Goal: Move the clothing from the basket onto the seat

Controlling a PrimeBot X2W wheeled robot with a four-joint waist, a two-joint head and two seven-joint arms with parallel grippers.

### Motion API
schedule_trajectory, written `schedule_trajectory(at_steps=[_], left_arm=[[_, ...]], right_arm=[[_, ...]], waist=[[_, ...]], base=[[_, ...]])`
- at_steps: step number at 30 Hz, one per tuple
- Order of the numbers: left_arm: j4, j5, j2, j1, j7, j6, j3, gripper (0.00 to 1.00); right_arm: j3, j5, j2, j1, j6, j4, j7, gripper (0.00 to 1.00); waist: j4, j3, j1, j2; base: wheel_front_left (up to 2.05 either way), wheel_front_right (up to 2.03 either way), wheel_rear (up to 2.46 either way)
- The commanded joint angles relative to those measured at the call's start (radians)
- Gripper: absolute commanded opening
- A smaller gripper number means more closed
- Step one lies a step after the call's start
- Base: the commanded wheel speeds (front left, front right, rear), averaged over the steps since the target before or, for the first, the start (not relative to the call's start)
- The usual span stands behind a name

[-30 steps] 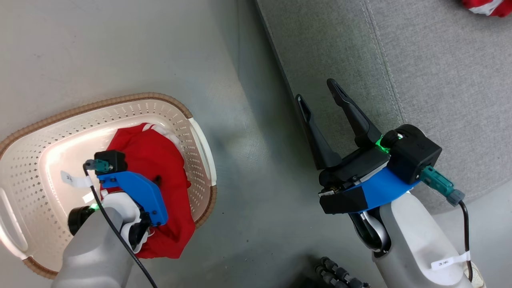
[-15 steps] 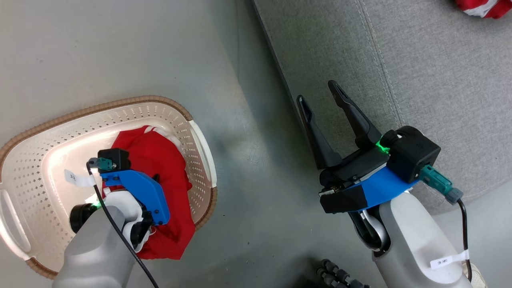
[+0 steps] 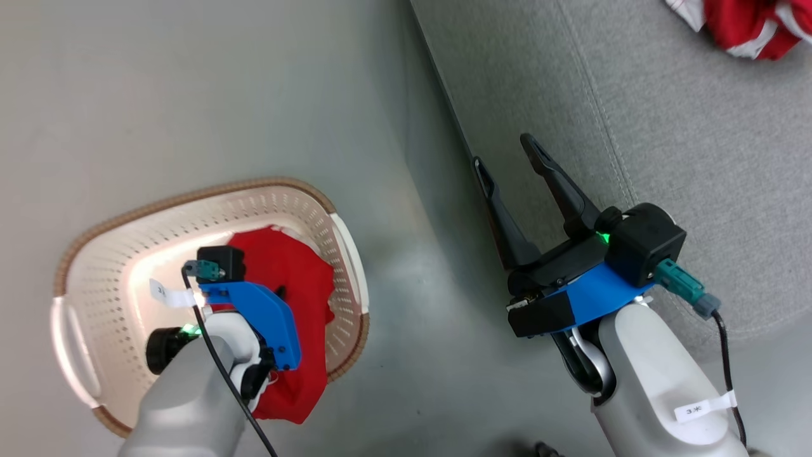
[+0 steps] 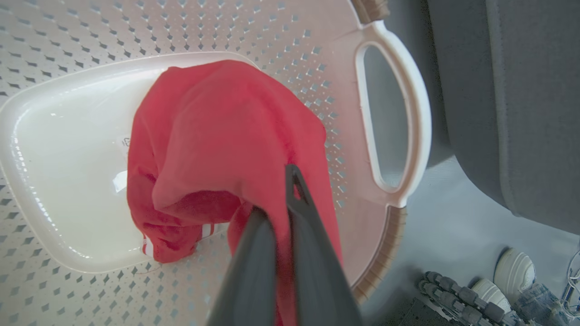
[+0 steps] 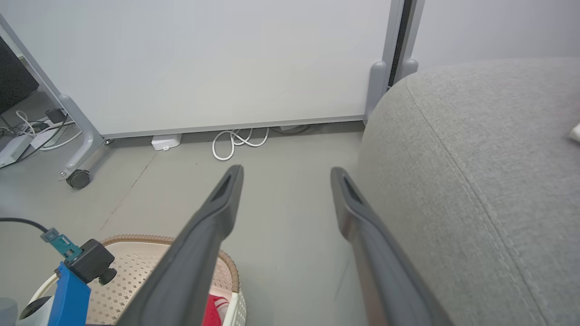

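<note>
A bright red garment of the clothing [image 3: 301,279] [image 4: 226,122] lies bunched in the cream basket [image 3: 190,198] [image 4: 410,95] on the floor. My left gripper [image 4: 276,190] reaches down into the basket and is shut on a fold of this garment, which hangs from the fingers [image 4: 299,213]. A second red garment with white trim [image 3: 742,25] lies on the grey seat [image 3: 698,139] [image 5: 476,158] at the far right. My right gripper [image 3: 502,150] [image 5: 285,171] hovers open and holds nothing, beside the seat's front edge.
Grey floor [image 3: 190,95] separates the basket from the seat. A white partition on castors [image 5: 226,68] stands behind, with a coiled white cable [image 5: 235,142] at its foot. A person's shoe [image 4: 514,271] and a black ribbed part [image 4: 448,296] are near the basket.
My left gripper has closed on the red garment in the basket. The head view has shifted, so more of the garment on the seat shows. The right gripper has stayed open.
</note>
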Motion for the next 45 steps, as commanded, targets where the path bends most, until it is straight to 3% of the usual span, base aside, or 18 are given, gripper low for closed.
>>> schedule_trajectory(at_steps=[1, 13, 23, 36, 45], left_arm=[[0.000, 0.002, -0.004, 0.008, -0.010, -0.001, -0.007, 0.00], [-0.170, -0.071, -0.039, 0.109, -0.101, -0.002, -0.149, 0.00], [-0.280, -0.127, -0.040, 0.110, -0.148, -0.002, -0.251, 0.00], [-0.369, -0.131, -0.036, -0.026, -0.249, -0.002, -0.300, 0.00], [-0.375, -0.141, -0.038, -0.068, -0.262, -0.002, -0.324, 0.00]], right_arm=[[-0.002, -0.001, 0.000, 0.007, 0.000, 0.009, -0.004, 1.00], [-0.021, -0.030, -0.001, 0.122, 0.000, 0.096, 0.052, 1.00], [-0.017, -0.019, -0.001, 0.241, 0.000, 0.098, 0.111, 1.00], [-0.013, -0.017, -0.001, 0.294, 0.000, 0.061, 0.154, 1.00], [-0.017, -0.026, -0.001, 0.309, 0.000, 0.048, 0.171, 1.00]], waist=[[0.039, -0.071, 0.0000, 0.0000], [0.184, -0.438, 0.0000, 0.0000], [0.255, -0.651, 0.0000, 0.0000], [0.288, -0.733, 0.0000, 0.0000], [0.295, -0.746, 0.0000, 0.0000]], base=[[0.00, 0.00, 0.00], [0.00, 0.00, 0.00], [0.00, 0.00, 0.00], [0.00, 0.00, 0.00], [0.00, 0.00, 0.00]])
